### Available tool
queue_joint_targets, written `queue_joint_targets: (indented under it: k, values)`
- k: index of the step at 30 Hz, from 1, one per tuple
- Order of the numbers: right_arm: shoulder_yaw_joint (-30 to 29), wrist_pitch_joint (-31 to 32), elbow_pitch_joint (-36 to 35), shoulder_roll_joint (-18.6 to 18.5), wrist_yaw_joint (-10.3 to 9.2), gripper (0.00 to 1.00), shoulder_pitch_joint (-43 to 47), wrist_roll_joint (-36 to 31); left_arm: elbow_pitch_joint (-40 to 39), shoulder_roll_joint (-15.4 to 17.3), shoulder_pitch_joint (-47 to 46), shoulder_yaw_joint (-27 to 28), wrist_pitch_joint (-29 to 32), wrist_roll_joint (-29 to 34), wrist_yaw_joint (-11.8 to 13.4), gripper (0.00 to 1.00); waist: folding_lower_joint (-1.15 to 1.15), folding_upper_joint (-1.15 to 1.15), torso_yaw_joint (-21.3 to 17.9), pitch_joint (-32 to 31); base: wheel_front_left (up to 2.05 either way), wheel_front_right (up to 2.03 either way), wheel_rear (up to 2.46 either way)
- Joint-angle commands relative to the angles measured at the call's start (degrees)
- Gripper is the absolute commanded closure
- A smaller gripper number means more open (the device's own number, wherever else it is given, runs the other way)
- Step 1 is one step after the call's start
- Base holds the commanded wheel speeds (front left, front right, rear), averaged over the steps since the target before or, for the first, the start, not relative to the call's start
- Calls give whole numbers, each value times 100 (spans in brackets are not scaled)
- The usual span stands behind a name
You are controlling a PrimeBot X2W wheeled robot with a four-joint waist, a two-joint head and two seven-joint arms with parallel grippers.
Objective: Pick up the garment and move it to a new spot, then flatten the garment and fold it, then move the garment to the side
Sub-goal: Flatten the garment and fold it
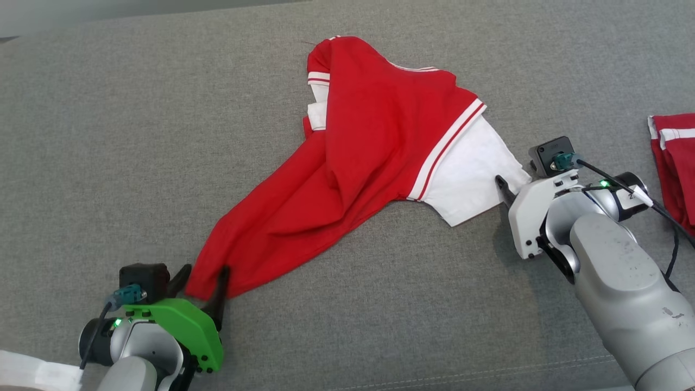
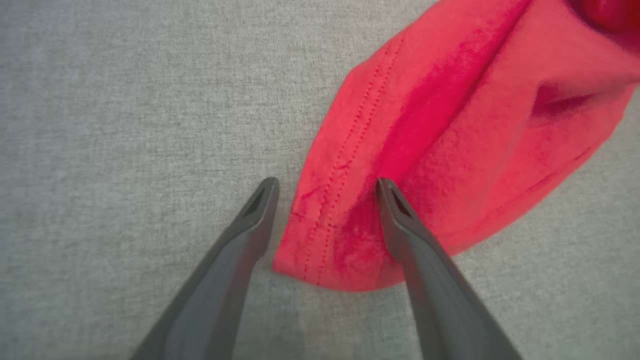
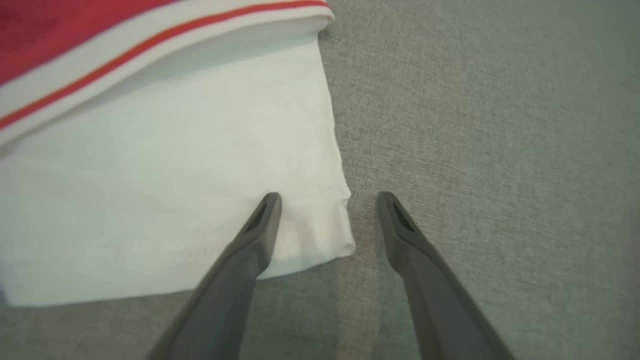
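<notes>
The shirt (image 1: 374, 141) lies crumpled in the middle of the gray counter (image 1: 108, 136). It is red with a white sleeve (image 3: 150, 190), and it is not flat yet. My left fingers (image 2: 235, 250) are spread wide, and the red bottom corner (image 2: 325, 240) sits right between them. My right fingers (image 3: 420, 260) are spread wide too. One tip is over the sleeve's corner and the other is over bare counter just beside it. Neither hand holds anything.

I think the job now is to pinch both corners so I can pull the shirt out flat. To do it well, I should push each hand a bit further in. That way I get a good bite of cloth, not just the edge. The right side has only a little cloth between the tips, so it could slip out. I should press down softly, close both hands together, then pull apart slowly. Another red cloth (image 1: 673, 163) lies near my right arm, and I must not snag it.
</notes>
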Motion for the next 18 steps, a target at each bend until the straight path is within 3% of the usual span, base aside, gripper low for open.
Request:
queue_joint_targets:
  k: [1,18]
  values:
    - [61,21,155,2,2,0,114,22,46,47,211,-29,76,0,43,0,0,0,8,-45,0,0,0]
    - [439,-383,889,133,2,0,-115,296,-616,136,255,-166,7,148,180,0,0,0,9,-83,0,0,0]
